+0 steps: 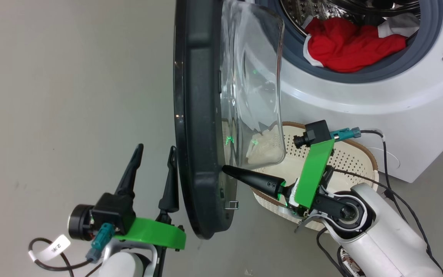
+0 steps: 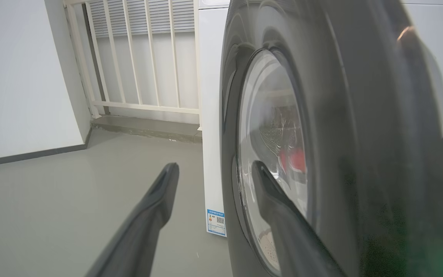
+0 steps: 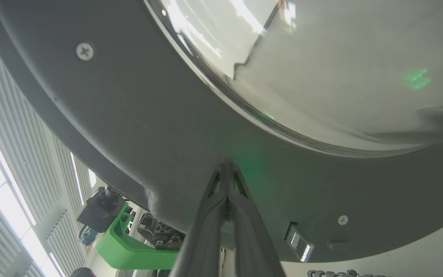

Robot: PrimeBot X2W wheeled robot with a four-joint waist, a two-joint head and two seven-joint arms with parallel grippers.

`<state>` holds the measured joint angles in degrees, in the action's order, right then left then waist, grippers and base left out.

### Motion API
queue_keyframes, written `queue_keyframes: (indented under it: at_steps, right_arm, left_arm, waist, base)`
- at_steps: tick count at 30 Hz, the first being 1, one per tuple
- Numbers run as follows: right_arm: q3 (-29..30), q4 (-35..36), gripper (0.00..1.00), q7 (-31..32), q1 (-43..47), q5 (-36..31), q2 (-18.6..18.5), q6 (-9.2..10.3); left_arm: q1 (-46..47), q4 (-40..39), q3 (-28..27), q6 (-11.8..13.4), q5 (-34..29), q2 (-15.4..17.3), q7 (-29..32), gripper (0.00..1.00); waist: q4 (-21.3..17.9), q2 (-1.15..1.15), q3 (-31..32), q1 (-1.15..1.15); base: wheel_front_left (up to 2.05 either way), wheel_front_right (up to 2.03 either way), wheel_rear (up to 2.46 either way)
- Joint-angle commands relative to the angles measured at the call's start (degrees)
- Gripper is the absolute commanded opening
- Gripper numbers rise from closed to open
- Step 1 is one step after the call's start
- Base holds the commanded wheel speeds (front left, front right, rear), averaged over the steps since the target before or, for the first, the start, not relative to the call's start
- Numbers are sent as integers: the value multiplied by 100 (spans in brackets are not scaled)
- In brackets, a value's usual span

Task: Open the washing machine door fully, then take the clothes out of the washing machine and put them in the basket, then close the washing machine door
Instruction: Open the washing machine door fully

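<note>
Standing edge-on out from the washing machine (image 1: 360, 96), the washing machine door (image 1: 198, 115) cuts the head view from 12 o'clock down to 6 o'clock. Its black rim faces the camera and its clear glass bowl (image 1: 252, 77) bulges toward 3 o'clock. The door is swung well away from the opening.

At 1 o'clock the drum (image 1: 321, 7) lies exposed inside its grey gasket (image 1: 425, 50). The red clothes (image 1: 352, 44) with their white trim are heaped at its mouth. The basket (image 1: 356, 154) sits on the grey floor (image 1: 71, 96) at 4 o'clock, just beside the foot of the machine and partly behind the glass bowl.

The left pincer (image 1: 157, 150) is at 7 o'clock, on the outer side of the door. Its two fingers are spread apart with nothing between them. In the left wrist view the left pincer (image 2: 214, 167) has one finger over bare floor and the other just beside the door's glossy outer face; I cannot tell whether it touches. A blue label (image 2: 216, 222) shows low on the machine's front, and a pale railing (image 2: 140, 57) stands at 11 o'clock.

The right pincer (image 1: 225, 169) reaches in from 5 o'clock with its fingers pressed together, gripping nothing. In the right wrist view the tip of the right pincer (image 3: 225, 169) rests against the door's dark inner rim, below the glass.
</note>
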<state>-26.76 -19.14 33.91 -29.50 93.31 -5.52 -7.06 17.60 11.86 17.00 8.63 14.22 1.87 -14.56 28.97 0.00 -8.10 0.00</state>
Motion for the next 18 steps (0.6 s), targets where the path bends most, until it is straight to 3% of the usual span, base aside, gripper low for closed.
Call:
queue_keyframes:
  at_steps: [1, 7, 8, 10, 11, 15, 18]
  right_arm:
    - [-100, 130, 0, -62, -159, 43, 102, -43]
    - [-227, 65, 0, -412, -285, -230, -78, -43]
    - [-242, 69, 7, -469, -293, -310, -107, -43]
    - [-269, 83, 44, -630, -311, -590, -201, -43]
    - [-279, 107, 97, -733, -318, -797, -253, -43]
    - [-203, 272, 100, -1123, -261, -1725, -385, -43]
    - [10, 539, 100, -1512, -92, -2996, -433, -43]
  left_arm:
    - [55, -157, -187, 58, 20, 100, -44, 100]
    - [42, -159, -203, 54, 24, 100, -44, 100]
    - [42, -158, -205, 51, 28, 100, -44, 100]
    - [41, -154, -215, 44, 31, 100, -44, 100]
    - [41, -152, -224, 40, 33, 100, -44, 100]
    - [32, -175, -256, 29, 47, 100, -44, 100]
    - [2, -258, -288, 19, 82, 100, -44, 100]
  waist:
    - [-3, 0, -1, 0]
    - [-27, 0, -2, 0]
    - [-30, 0, -2, 0]
    - [-32, 0, 3, 0]
    - [-34, 0, 4, 0]
    - [-37, 0, 13, 0]
    - [-43, 0, 16, 0]
  base:
    - [0, 0, 0]
    - [0, 0, 0]
    - [0, 0, 0]
    - [0, 0, 0]
    - [0, 0, 0]
    - [0, 0, 0]
    - [0, 0, 0]
